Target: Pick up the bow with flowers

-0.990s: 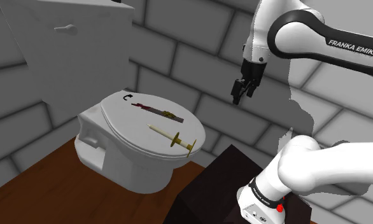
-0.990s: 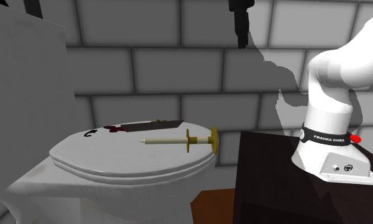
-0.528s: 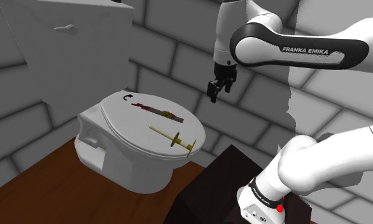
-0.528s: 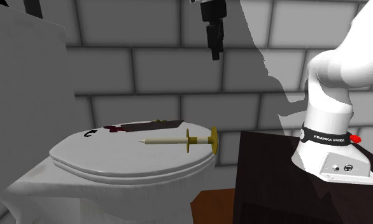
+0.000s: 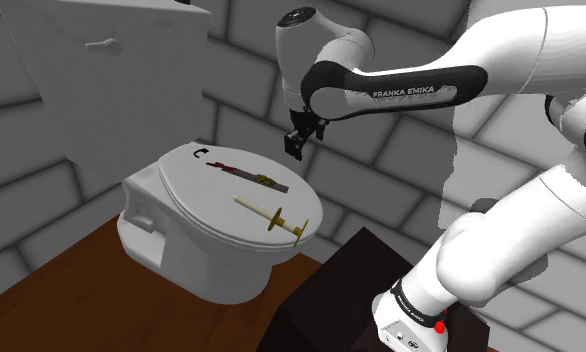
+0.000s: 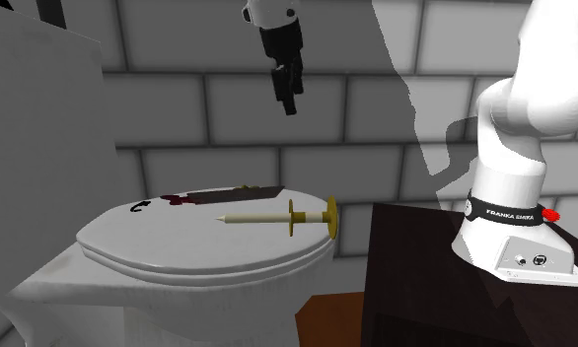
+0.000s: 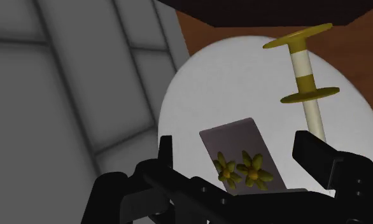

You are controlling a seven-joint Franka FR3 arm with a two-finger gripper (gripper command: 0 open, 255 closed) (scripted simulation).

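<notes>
Well above the flowered bow (fingers apart)

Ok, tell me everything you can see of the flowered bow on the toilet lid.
The bow is a thin, flat strip lying on the white toilet lid, greyish with two yellow flowers near one end and dark red toward the other. A pale stick with yellow discs lies beside it, not touching. The open gripper hangs above, clear of it.
</notes>
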